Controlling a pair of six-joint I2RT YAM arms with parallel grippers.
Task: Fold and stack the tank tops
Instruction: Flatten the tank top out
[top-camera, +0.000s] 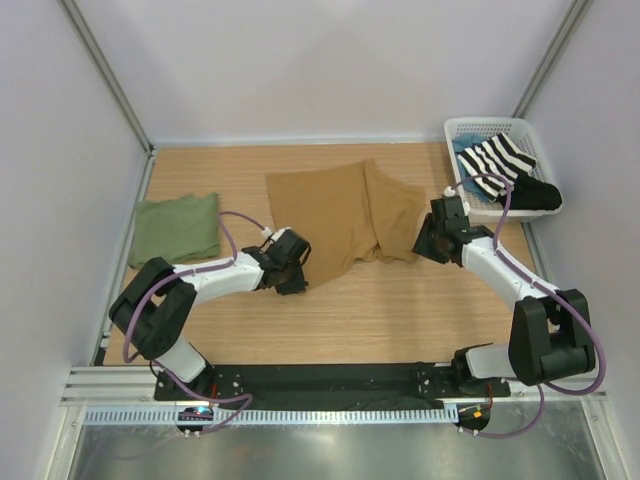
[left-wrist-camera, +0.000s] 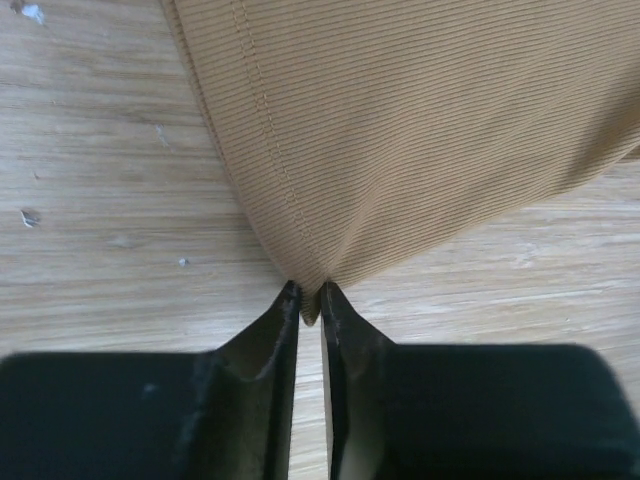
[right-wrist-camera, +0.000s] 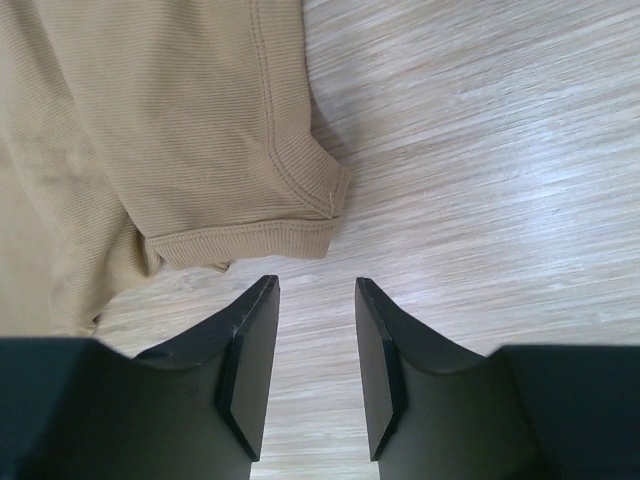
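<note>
- At 6 o'clock, on the near edge of the wooden table (top-camera: 400, 310), I saw both arms bolted to a black base plate (top-camera: 330, 381).
- From there my left arm (top-camera: 205, 280) ran low toward 8 o'clock. The left gripper (left-wrist-camera: 308, 292) sat pinched almost closed on the nearest corner of the tan-brown tank top (left-wrist-camera: 420, 130). In the wrist view the point of the cloth was caught between the two fingertips, and a stitched hem ran away from them.
- My right arm (top-camera: 505, 275) stretched out to about 3 o'clock. The right gripper (right-wrist-camera: 317, 285) stood with its jaws moderately apart and held nothing. A ribbed strap end (right-wrist-camera: 300, 215) lay on the wood just beyond the tips, toward 11 o'clock in that wrist view and not between them.
- Between the two grippers, the tan-brown tank top lay spread over the middle of the table. Its body reached toward 12 o'clock, and its right side was rumpled and partly overlapped.
- At 9 o'clock, near the left wall, the olive green tank top (top-camera: 178, 228) lay folded into a flat rectangle, well apart from the tan one.
- Farthest out, at about 1 o'clock, a white basket (top-camera: 490, 122) stood in the corner. It held a black-and-white striped garment (top-camera: 497, 158) and a black garment (top-camera: 530, 193), which lay inside its near rim.
</note>
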